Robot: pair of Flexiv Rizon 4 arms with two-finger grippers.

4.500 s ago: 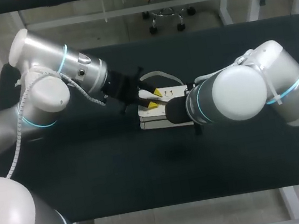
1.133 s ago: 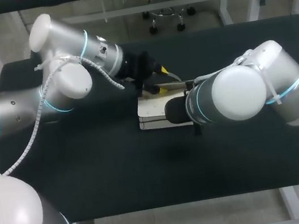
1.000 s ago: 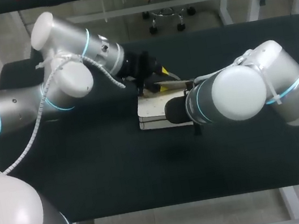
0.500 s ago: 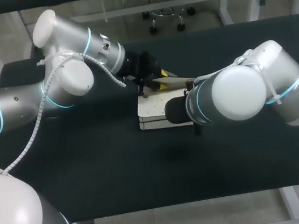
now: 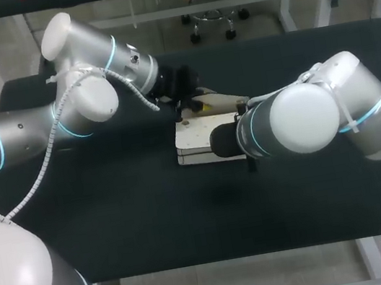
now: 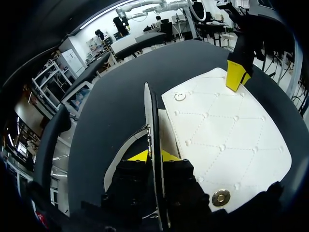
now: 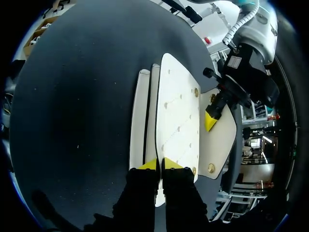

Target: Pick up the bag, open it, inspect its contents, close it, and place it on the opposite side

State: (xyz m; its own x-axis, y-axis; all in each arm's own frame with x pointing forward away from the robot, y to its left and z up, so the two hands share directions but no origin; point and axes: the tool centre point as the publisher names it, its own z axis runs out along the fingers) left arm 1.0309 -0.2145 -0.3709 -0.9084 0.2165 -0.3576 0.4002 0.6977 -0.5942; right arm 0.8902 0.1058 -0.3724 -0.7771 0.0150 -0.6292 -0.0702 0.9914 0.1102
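The white quilted bag (image 5: 196, 140) lies flat near the middle of the desk (image 5: 116, 221), a little toward 12 o'clock in the head view, and both arms work on it from opposite sides. The left arm comes in from about 10 o'clock, and its claw (image 6: 155, 155) is clenched on the flap (image 6: 150, 116) at the bag's 12 o'clock edge. In its own wrist view the flap stands edge-on between the two yellow tips, raised clear of the body. I judge this grip is there to peel the flap back and expose the opening. The right arm enters from 3 o'clock and hides its own claw in the head view. In the right wrist view that claw (image 7: 160, 164) appears pinched tight on the bag's near edge, tips almost together with the panel's rim between them. That looks like an anchor, so the body does not slide or lift while the flap is pulled. The task seems to be at the opening step, with inspection, closing and the move across not yet done. The front panel shows two round metal snaps (image 6: 221, 197), unfastened, one near the left claw and one further ahead of it. As for labels, no writing, logo or tag can be made out on the bag, only diamond stitching with small studs at the crossings.
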